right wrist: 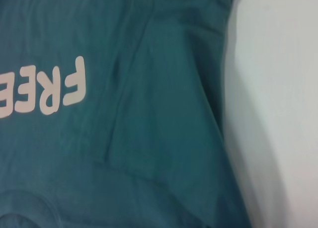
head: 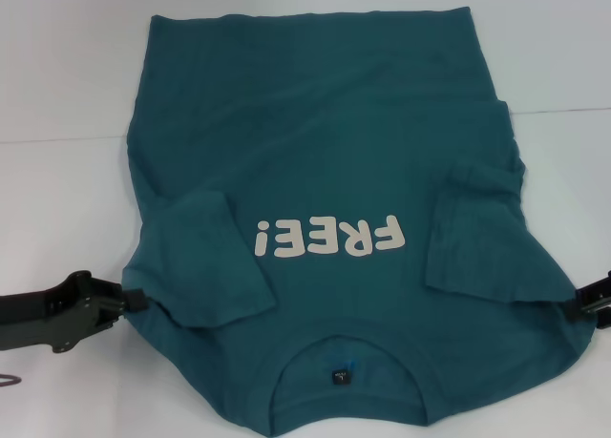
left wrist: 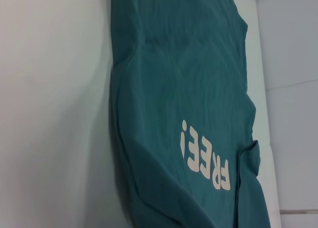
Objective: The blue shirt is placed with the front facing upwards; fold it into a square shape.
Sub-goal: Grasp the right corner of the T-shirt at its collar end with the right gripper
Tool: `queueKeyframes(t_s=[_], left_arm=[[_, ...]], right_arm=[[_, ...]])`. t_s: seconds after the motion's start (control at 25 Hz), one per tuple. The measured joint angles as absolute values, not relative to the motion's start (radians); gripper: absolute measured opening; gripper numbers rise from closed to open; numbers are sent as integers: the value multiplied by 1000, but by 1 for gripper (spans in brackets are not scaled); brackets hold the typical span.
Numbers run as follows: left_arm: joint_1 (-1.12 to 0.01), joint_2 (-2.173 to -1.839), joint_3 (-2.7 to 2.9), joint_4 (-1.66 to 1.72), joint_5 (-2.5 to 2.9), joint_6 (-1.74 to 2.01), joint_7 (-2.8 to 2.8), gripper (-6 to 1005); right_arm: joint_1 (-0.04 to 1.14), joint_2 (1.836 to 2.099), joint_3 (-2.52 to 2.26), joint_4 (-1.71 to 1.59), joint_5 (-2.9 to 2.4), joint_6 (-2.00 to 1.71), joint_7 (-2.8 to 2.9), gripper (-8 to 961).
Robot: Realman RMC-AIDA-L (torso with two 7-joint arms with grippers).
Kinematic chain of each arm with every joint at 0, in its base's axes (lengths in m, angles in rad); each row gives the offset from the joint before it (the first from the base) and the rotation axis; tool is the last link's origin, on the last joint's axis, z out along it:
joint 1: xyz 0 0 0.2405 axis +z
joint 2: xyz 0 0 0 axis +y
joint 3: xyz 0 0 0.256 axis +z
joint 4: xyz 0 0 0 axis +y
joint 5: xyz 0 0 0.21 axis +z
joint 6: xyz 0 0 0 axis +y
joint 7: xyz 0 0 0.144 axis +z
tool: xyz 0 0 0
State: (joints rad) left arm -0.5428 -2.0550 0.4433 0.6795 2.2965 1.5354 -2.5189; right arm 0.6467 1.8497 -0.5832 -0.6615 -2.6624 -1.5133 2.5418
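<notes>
At the lower left of the head view, the left gripper sits at the shirt's edge, its tip touching the cloth by the folded-in sleeve; it pinches the fabric. The blue shirt fills the middle of the frame on the white table, front up, its "FREE!" lettering centre-low and its collar at the bottom edge. Both sleeves are already folded inward onto the chest. At the lower right edge, the right gripper meets the shirt's shoulder side likewise; its grasp cannot be told.

The sleeve step looks done. The next move probably calls for both grippers to hold the collar-side shoulders and carry them toward the hem at the upper part of the frame.
</notes>
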Motion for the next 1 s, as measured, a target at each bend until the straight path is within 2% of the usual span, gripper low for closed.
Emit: queueKeyframes(t_s=[0.44,0.76,1.0], left_arm=[[-542,-2056,442,679,2296,1535,-2519,29],[-543,-2055,441,679,2296,1535,-2520,29],[-543,-2053,442,680,2299,1535,-2521,29]], right_arm=[[654,1873,-574,-659,-2658,-1482,2535,557],[660,1873,-573,-659,-2645,-1482,2541,542],[661,1870,-578,-660,-2644,-1484,2543,290]])
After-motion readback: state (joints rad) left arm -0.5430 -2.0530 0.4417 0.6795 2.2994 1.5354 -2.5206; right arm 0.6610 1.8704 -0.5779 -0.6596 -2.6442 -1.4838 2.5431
